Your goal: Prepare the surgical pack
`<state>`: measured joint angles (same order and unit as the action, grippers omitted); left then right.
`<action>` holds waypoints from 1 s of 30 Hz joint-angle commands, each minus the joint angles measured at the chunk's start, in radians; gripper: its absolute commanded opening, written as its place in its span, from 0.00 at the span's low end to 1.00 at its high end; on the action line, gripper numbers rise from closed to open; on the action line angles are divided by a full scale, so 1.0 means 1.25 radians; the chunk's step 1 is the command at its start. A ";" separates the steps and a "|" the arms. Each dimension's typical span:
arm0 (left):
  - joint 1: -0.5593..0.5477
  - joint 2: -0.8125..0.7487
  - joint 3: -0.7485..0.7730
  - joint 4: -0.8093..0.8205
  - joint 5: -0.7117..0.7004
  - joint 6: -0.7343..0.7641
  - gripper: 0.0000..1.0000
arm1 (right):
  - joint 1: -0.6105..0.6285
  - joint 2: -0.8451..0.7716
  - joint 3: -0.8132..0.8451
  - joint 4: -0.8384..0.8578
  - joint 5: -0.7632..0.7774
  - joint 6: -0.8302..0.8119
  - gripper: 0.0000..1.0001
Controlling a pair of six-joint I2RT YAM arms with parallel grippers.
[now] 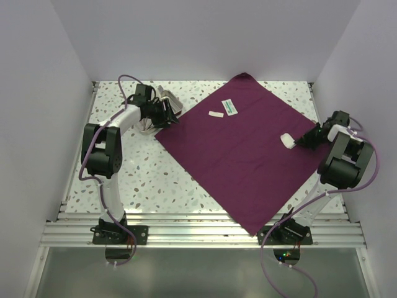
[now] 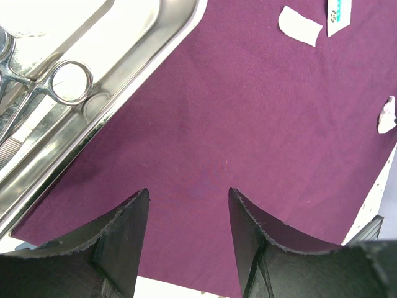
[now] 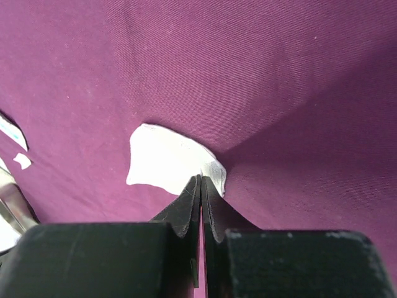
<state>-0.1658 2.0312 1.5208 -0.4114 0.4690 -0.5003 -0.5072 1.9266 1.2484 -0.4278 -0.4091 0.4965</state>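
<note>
The plum-purple cloth (image 1: pixel 236 155) lies spread flat as a diamond. A white gauze pad (image 1: pixel 287 141) lies near its right corner. My right gripper (image 1: pixel 299 142) is shut on the near edge of the gauze pad (image 3: pixel 161 161), tips (image 3: pixel 201 178) low on the cloth (image 3: pixel 279 74). My left gripper (image 1: pixel 169 117) is open and empty over the cloth's left corner (image 2: pixel 248 124), its tips (image 2: pixel 189 192) apart. The steel tray (image 2: pixel 124 93) sits just left of it, its edge on the cloth, holding silver scissors (image 2: pixel 71 82). It also shows in the top view (image 1: pixel 167 99).
A white packet (image 1: pixel 216 114) and a green-and-white packet (image 1: pixel 231 106) lie on the cloth's upper part, also in the left wrist view (image 2: pixel 299 26) (image 2: pixel 339 13). White walls close in the speckled table (image 1: pixel 149 180). An aluminium rail (image 1: pixel 205 233) runs along the near edge.
</note>
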 commanded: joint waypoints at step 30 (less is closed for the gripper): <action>0.006 0.006 0.028 0.009 0.020 0.022 0.58 | -0.008 -0.016 0.017 -0.031 0.025 -0.045 0.36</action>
<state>-0.1658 2.0335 1.5208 -0.4114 0.4713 -0.5003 -0.5117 1.9430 1.2484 -0.4553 -0.3878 0.4690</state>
